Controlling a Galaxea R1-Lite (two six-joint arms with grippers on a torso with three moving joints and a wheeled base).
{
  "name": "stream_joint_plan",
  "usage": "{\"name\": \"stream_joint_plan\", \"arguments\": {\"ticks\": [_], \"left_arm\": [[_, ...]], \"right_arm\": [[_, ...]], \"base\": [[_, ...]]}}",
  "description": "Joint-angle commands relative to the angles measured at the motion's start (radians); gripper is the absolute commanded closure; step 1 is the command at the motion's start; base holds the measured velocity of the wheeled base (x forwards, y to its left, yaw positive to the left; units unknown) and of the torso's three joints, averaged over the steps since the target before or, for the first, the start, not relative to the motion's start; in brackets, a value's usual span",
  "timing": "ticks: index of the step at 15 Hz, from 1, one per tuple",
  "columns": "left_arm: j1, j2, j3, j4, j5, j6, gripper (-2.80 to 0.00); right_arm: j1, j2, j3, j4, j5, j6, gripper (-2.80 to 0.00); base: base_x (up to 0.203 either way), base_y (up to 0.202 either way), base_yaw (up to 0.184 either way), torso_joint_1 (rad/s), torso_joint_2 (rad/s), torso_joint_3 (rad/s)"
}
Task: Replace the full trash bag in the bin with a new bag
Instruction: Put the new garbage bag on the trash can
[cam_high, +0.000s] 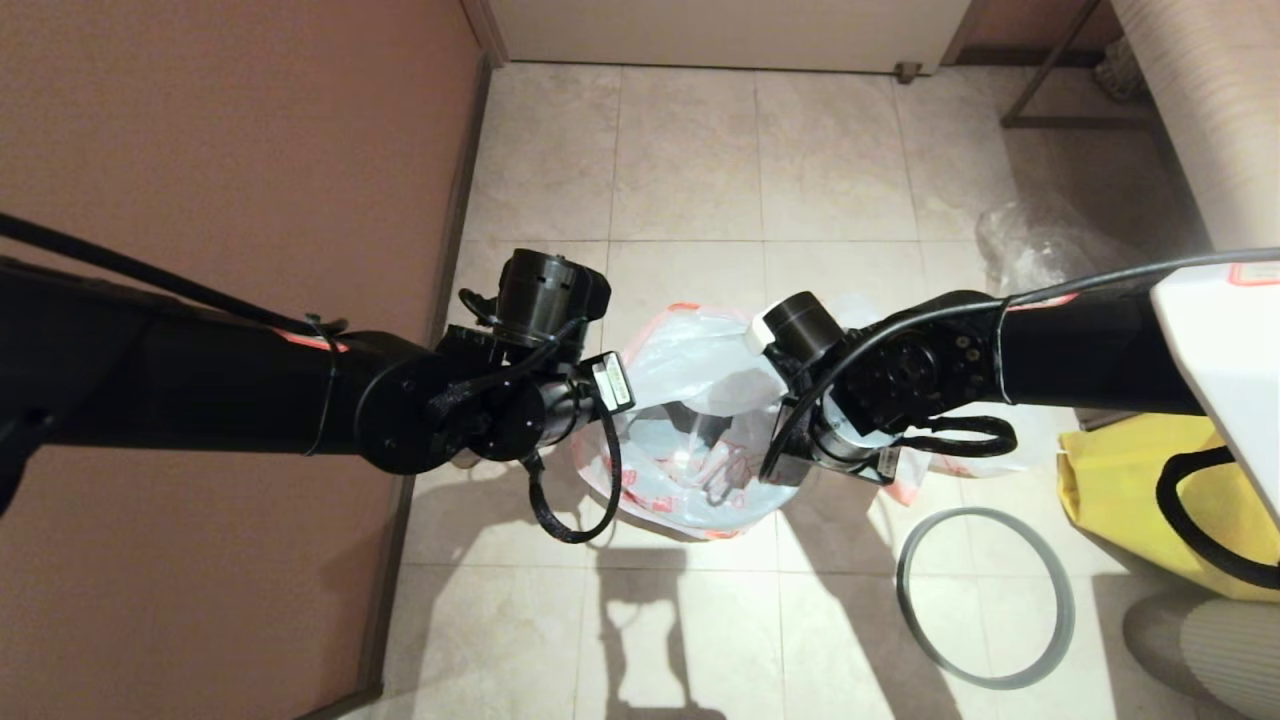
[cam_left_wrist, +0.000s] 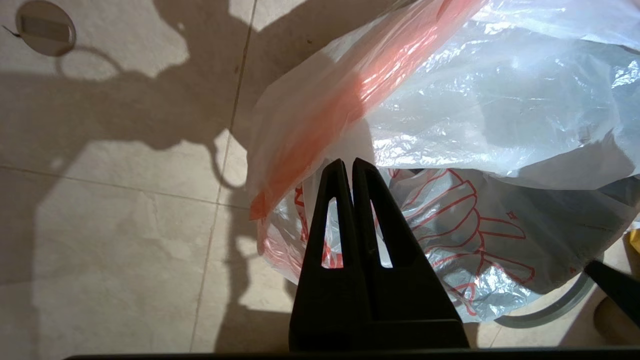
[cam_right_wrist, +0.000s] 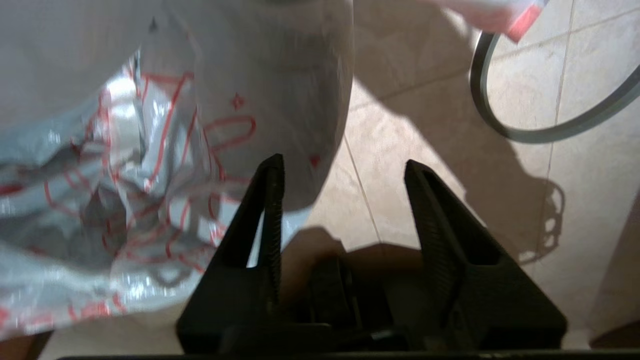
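my left gripper is pinched together on the new bag, at its orange-edged left rim. my right gripper is spread apart at the bag's right side, gripping nothing. the bag drapes mid-floor, hiding the bin completely. grey rim ring lies near right.
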Motion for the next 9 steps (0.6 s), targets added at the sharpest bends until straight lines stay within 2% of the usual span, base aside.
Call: {"name": "stream_joint_plan", "arguments": {"ticks": [1,3,7,8,9], "left_arm": [[-0.002,-0.041,0.003,0.001,0.019,0.017,0.0],[-0.005,-0.069,0.005,-0.008,0.111,0.053,0.0],[0.002,-0.07,0.0,-0.012,0.131,0.059,0.0],[0.002,-0.07,-0.002,-0.012,0.131,0.059,0.0],[0.002,-0.07,-0.006,-0.012,0.131,0.059,0.0]], "right_arm": [[0.003,0.031,-0.022,-0.003,-0.015,0.012,-2.8],[-0.013,0.048,-0.05,-0.003,-0.033,0.012,-2.8],[-0.023,0.161,-0.158,-0.004,-0.044,0.009,-2.8],[-0.025,0.19,-0.165,-0.009,-0.05,0.008,0.0],[-0.026,0.209,-0.168,-0.024,-0.056,0.006,0.0]], "base": [[0.0,0.0,0.0,0.0,0.0,0.0],[0.0,0.0,0.0,0.0,0.0,0.0],[0.0,0.0,0.0,0.0,0.0,0.0],[0.0,0.0,0.0,0.0,0.0,0.0],[0.0,0.0,0.0,0.0,0.0,0.0]]}}
